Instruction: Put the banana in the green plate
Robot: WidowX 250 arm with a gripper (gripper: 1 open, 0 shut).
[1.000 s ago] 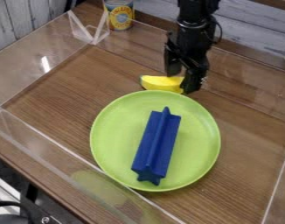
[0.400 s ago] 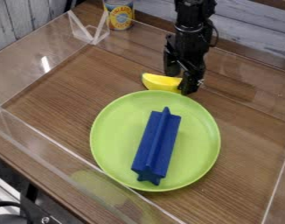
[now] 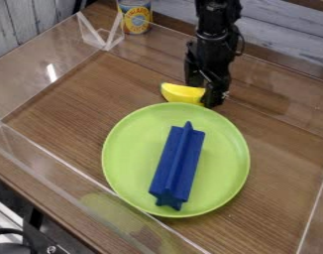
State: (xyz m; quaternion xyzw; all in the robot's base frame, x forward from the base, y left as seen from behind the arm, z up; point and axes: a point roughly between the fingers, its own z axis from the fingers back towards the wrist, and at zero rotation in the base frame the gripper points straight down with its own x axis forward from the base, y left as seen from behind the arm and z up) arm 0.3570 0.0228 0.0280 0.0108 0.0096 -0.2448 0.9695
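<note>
So there's only the one camera view, looking down across the wooden table (image 3: 85, 99) from the front. The banana (image 3: 181, 94) is lying flat on the wood just beyond the far rim of the green plate (image 3: 131, 149), near it but not on it, so the task is clearly not done yet. The gripper (image 3: 209, 93) is pointing straight down right over the right end of the banana, and its dark fingers cover that end, so I honestly can't see whether they're touching it or just sitting around it. Jaws look spread wide, nothing lifted, nothing clamped. My guess is it's lined up this way because a top-down grab across the narrow body of the banana is the easy way to pick up something that small and curved. The plate already has a long blue ridged block (image 3: 177, 164) lying along its middle, which eats a lot of room, so I'd say the drop spot probably has to be the bare green area to the left or right of it. There's also a yellow can (image 3: 135, 16) at the back, well out of the way, and clear plastic walls around the table
</note>
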